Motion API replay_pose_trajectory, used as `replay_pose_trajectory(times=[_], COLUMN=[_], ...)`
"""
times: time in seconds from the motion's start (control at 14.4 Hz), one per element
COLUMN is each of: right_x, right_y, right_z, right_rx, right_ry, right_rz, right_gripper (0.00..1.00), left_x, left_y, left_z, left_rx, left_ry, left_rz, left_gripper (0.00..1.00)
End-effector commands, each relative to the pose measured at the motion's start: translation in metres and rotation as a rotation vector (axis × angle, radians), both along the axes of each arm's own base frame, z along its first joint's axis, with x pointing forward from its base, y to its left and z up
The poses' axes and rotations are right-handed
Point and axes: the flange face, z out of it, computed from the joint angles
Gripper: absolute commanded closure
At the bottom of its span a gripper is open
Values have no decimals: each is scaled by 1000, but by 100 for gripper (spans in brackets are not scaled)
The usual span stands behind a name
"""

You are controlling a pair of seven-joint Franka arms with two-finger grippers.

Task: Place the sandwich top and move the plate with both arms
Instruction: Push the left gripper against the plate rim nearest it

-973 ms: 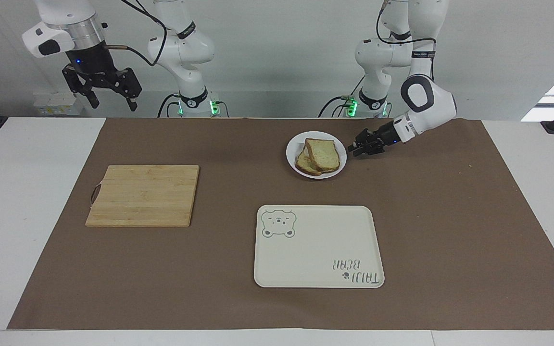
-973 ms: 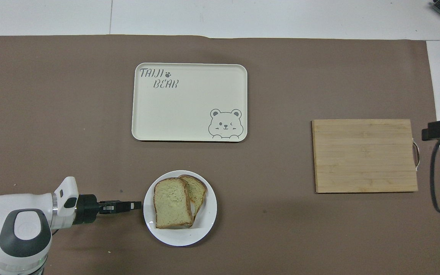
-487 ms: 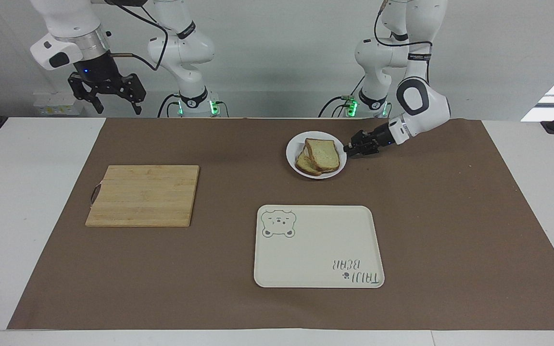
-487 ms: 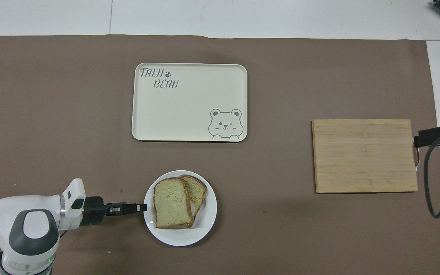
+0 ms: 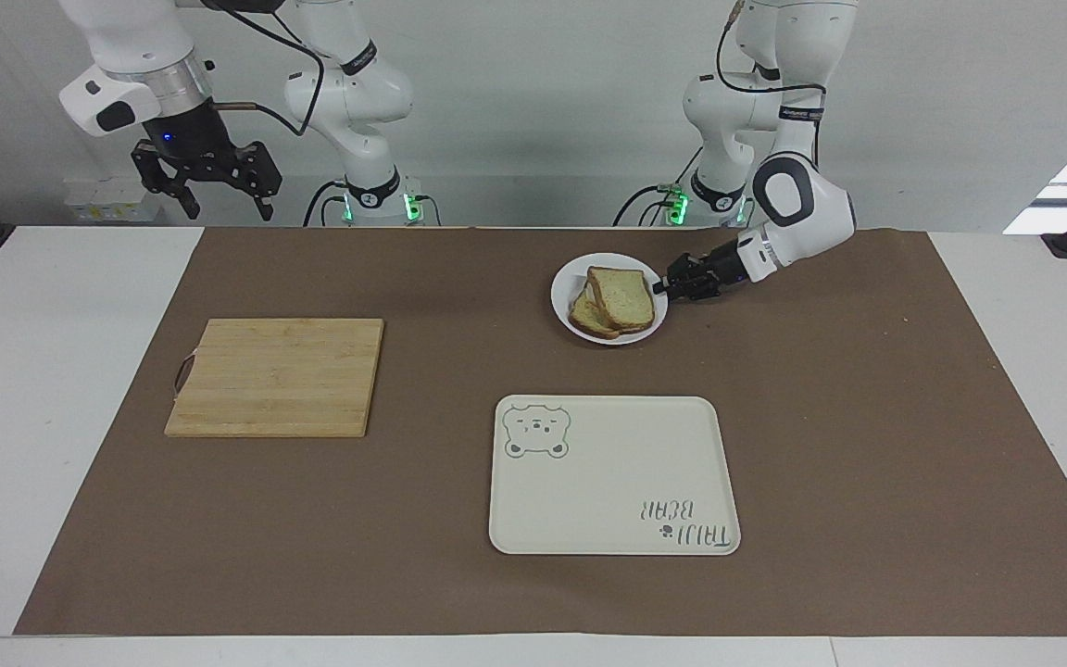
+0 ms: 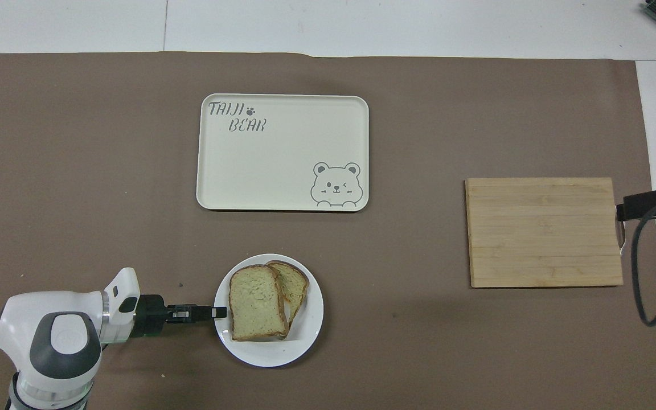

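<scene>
The plate (image 5: 563, 287) is small, round and white, and sits on the brown mat close to the robots; it also shows in the overhead view (image 6: 305, 337). The sandwich top (image 5: 623, 298), a pale speckled slice with brown crust, lies on a second bread slice (image 5: 589, 319) on the plate, shifted toward the left arm's end. It also shows in the overhead view (image 6: 257, 310). My left gripper (image 5: 662, 290) is tilted slantwise down, its tips at the plate's rim toward the left arm's end (image 6: 221, 312). My right gripper (image 5: 216, 192) hangs open and empty, high over the right arm's end of the table.
A cream rectangular tray (image 5: 612, 477) with a bear drawing lies farther from the robots than the plate. A wooden cutting board (image 5: 279, 375) lies toward the right arm's end. The brown mat (image 5: 867, 417) covers most of the white table.
My left gripper has slid toward the plate, from a small gap to its tips at the rim. My right gripper lowered and shifted slightly, then held still.
</scene>
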Motion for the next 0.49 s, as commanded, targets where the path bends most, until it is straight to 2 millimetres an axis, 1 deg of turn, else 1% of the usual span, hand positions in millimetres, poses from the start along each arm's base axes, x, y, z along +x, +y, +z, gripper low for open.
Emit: replay_pose_trajectory(times=[0.0, 0.14, 0.21, 0.28, 0.42], right_x=[-7, -5, -7, -6, 3], right_y=[-1, -2, -3, -4, -5], right_z=[0, 1, 0, -1, -2], right_rx=[2, 3, 4, 5, 5], right_ry=[4, 1, 13, 22, 44], right_rz=[23, -12, -29, -32, -38], right_gripper=[0, 0, 0, 0, 0], left_x=[-5, -9, -10, -11, -12], left_y=[-3, -7, -10, -11, -17], left_z=[-4, -7, -7, -7, -7], left_rx=[7, 18, 30, 26, 24], left_ry=[-15, -15, -22, -14, -8], left_rz=[5, -5, -9, -10, -22], left_gripper=[63, 64, 65, 73, 95])
